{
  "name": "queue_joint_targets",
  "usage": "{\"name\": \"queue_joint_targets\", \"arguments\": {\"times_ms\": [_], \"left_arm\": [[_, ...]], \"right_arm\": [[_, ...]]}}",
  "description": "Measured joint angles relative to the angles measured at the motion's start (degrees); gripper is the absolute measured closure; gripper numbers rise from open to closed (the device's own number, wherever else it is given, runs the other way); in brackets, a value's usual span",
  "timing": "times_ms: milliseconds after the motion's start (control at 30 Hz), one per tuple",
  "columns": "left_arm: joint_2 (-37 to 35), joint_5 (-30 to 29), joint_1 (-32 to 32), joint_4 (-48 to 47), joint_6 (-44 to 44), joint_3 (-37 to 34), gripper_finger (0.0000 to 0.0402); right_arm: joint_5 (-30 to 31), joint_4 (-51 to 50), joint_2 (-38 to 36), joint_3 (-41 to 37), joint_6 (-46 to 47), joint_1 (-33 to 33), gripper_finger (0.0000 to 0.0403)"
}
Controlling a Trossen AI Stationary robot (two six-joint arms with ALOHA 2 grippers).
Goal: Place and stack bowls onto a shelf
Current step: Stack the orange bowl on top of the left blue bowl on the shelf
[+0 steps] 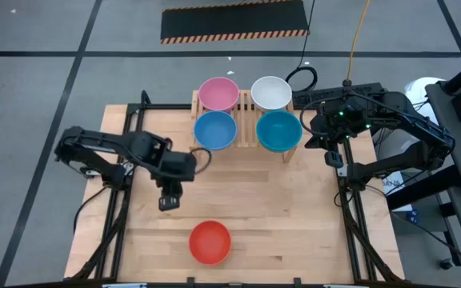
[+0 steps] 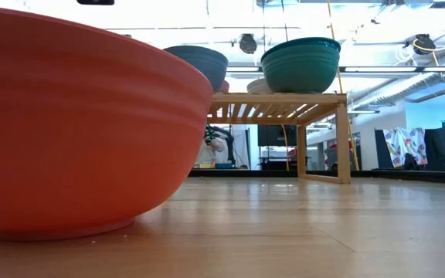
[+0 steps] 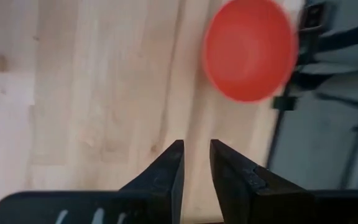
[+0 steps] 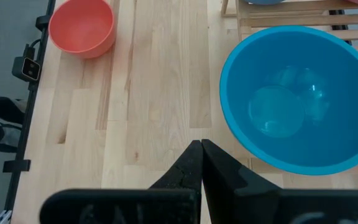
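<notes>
Wooden bench (image 1: 294, 232): red bowl (image 1: 210, 242) near front edge, four on shelf (image 1: 246, 120). Left claw (image 1: 168, 203) slightly parted, empty, above bench. Best approach rim squarely. Right claw (image 4: 201, 152) closed, beside shelf.

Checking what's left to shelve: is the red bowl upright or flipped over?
Upright. The red bowl sits on the table with its hollow facing up; the low view shows it resting on its narrow base.
</notes>
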Motion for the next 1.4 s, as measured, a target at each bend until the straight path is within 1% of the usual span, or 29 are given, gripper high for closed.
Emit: {"name": "queue_joint_targets", "arguments": {"times_ms": [200, 267, 400, 500, 733, 867, 1000, 1067, 1133, 1167, 1233, 1333, 1400], "left_arm": [[5.6, -7.0, -3.1, 0.2, 1.2, 0.0, 0.0319], [7.4, -8.1, -3.6, 0.5, -0.8, 0.0, 0.0319], [10.3, -8.6, -3.9, 5.4, -7.1, 0.0, 0.0319], [11.6, -8.7, -4.5, 10.2, -10.1, 0.0, 0.0319], [11.7, -8.6, -8.2, 16.5, -10.4, 0.0, 0.0319], [12.2, -9.1, -10.5, 18.0, -12.7, -0.2, 0.0319], [13.5, -10.0, -12.4, 20.9, -16.7, -3.1, 0.0319], [14.1, -10.3, -13.1, 24.2, -18.3, -4.8, 0.0319], [14.4, -10.7, -13.9, 24.7, -19.5, -6.9, 0.0319], [14.4, -10.7, -14.1, 25.2, -19.9, -7.9, 0.0319], [14.2, -10.7, -14.2, 30.1, -21.1, -10.1, 0.0319], [14.0, -11.9, -14.3, 30.4, -23.8, -12.7, 0.0319], [13.9, -12.2, -14.5, 33.1, -24.8, -14.2, 0.0319]], "right_arm": [[0.0, 0.0, 0.0, 0.0, 0.0, 0.0, 0.0403], [0.0, 0.0, 0.0, 0.0, 0.0, 0.0, 0.0403], [0.0, 0.0, 0.0, 0.0, 0.0, 0.0, 0.0403], [-0.1, 0.0, 0.0, 0.0, 0.0, 0.0, 0.0403], [-0.1, -0.1, -0.2, 0.0, -0.7, 0.0, 0.0403], [-0.1, -0.1, -0.3, 0.0, -0.8, 0.0, 0.0403], [-0.2, -0.1, -0.7, 0.0, -1.3, 0.0, 0.0403], [-0.1, -0.2, -1.1, 0.0, -2.0, 0.0, 0.0403], [-0.1, -0.1, -1.2, 0.0, -2.0, 0.0, 0.0403], [-0.2, -0.1, -1.4, 0.0, -2.0, 0.0, 0.0403], [-0.1, -0.2, -1.6, 0.0, -2.0, 0.0, 0.0403], [-0.1, -0.1, -1.9, 0.0, -2.0, 0.0, 0.0403], [-0.1, -0.1, -2.0, 0.0, -2.0, 0.0, 0.0403]]}}
